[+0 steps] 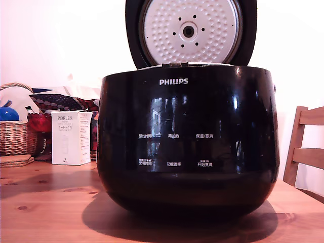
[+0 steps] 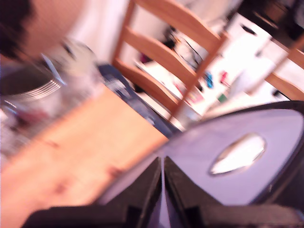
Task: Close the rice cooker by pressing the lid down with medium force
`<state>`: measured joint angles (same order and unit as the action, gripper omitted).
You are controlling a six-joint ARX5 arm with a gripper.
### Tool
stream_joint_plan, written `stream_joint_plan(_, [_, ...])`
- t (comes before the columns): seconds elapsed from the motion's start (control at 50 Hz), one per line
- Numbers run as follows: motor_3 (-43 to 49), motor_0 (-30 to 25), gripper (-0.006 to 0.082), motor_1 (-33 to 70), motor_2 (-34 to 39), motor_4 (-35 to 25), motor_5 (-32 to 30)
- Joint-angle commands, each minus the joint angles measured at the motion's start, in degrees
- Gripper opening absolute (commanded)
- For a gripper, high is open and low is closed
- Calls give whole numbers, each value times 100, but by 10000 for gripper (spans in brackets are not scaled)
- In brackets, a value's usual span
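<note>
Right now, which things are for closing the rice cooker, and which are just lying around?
For the job:
rice cooker
its lid, standing open
gripper

Just lying about:
wicker basket
white Porlex box
wooden chair

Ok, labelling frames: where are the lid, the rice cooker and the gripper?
the lid (image 1: 188, 31), exterior view, central hub of its underside.
the rice cooker (image 1: 187, 147), exterior view, glossy front wall.
the gripper (image 2: 162, 164), wrist view, between its fingertips.

Glossy black rice cooker (image 1: 187, 152) sits upright on the wooden table (image 1: 45, 202), PHILIPS logo facing us. Its lid (image 1: 188, 30) stands wide open, dimpled silver-white underside showing.
</note>
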<state>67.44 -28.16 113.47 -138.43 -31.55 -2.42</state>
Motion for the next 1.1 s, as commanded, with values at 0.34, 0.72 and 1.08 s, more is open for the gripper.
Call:
stream_joint_plan(0.34, [994, -378, -20, 131, 68, 0, -63])
stream_joint_plan(0.72, [1038, -437, -20, 435, 72, 549, -57])
stream_joint_plan(1.08, [1056, -476, -20, 713, 74, 761, -28])
